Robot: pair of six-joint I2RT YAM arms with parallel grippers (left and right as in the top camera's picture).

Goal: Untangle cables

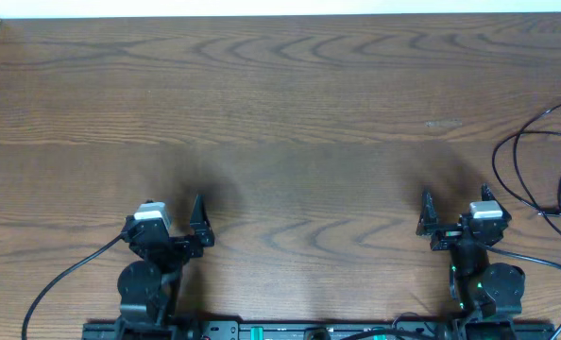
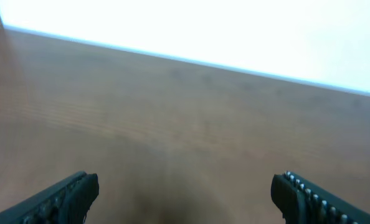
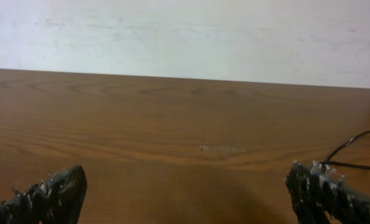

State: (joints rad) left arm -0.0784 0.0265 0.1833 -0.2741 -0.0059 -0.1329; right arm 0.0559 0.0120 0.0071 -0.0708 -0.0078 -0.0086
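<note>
The left claw (image 2: 185, 186) and the right claw (image 3: 185, 182) both stand released, jaws spread wide and grasping nothing, well above the brown wood-grain bench (image 1: 280, 104). Thin black cables (image 1: 500, 149) lie in loose loops to the right of the right claw, apart from it.

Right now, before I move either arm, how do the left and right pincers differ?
The right pincer sits close to the black cables at the right edge of the table; the left pincer sits far from them. The right pincer's camera catches a cable; the left pincer's shows none. Both are open and empty.
</note>
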